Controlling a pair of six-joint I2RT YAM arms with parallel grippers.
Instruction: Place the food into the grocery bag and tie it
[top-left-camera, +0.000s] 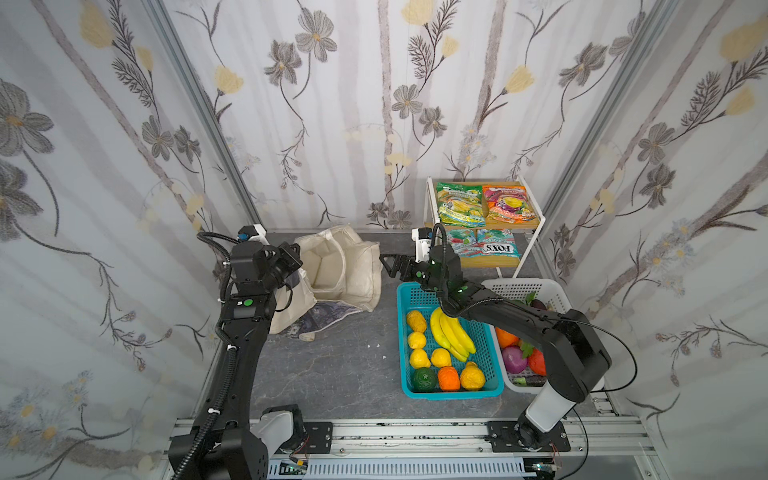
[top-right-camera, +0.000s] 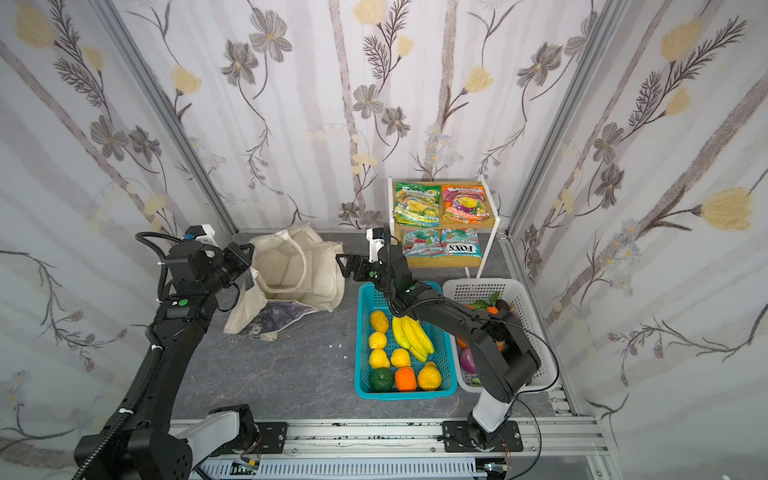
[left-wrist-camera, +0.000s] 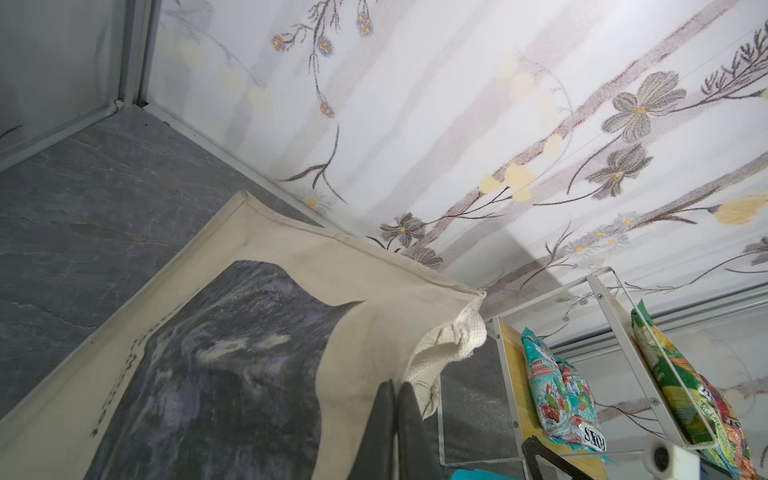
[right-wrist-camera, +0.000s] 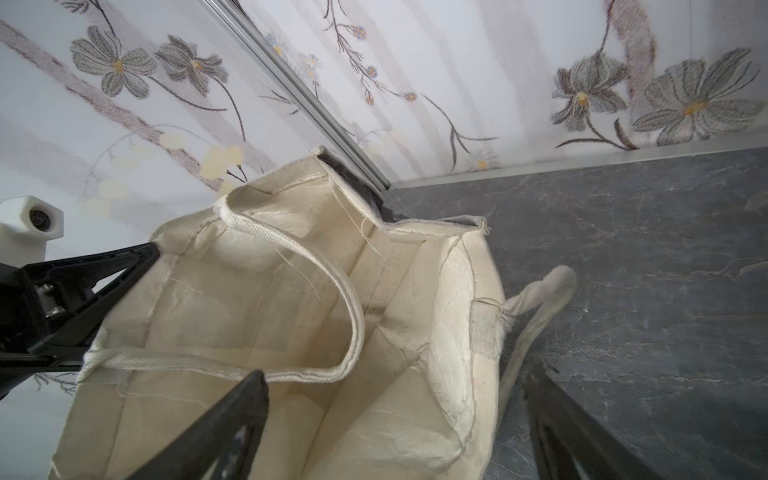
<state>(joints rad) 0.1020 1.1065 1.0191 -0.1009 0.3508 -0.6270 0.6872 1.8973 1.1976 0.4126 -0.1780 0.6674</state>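
Left claw (left-wrist-camera: 395, 409): jaws together, pinching the cream rim of the grocery bag (top-left-camera: 345, 266) on its printed side and holding that edge up
Right claw (right-wrist-camera: 395, 370): jaws apart and empty, at the bag's opposite rim; that wall appears to sit between the open jaws, though contact cannot be told
Bag position: at the back of the table (top-left-camera: 332, 374), between the two claws, mouth gaping, nothing visible inside
Strap handle (right-wrist-camera: 353, 324): one loop sags across the mouth; the other trails outside on the table
Food: none bagged yet; banana bunch (top-left-camera: 451, 334) and citrus sit in the teal basket (top-left-camera: 449, 392), more in the white basket (top-left-camera: 523, 286), candy packets (top-left-camera: 482, 203) on the shelf (top-left-camera: 486, 261)
Step in hand: probably taking the free rim to spread the mouth for loading
Grip advice: close on the stitched hem, not the loose strap, so the wall follows the pull
Pull advice: draw the rim gently away from the left claw; too hard would drag the bag or tear it from the pinch
Clearance: flick the sagging strap outside first, or it will snag incoming fruit
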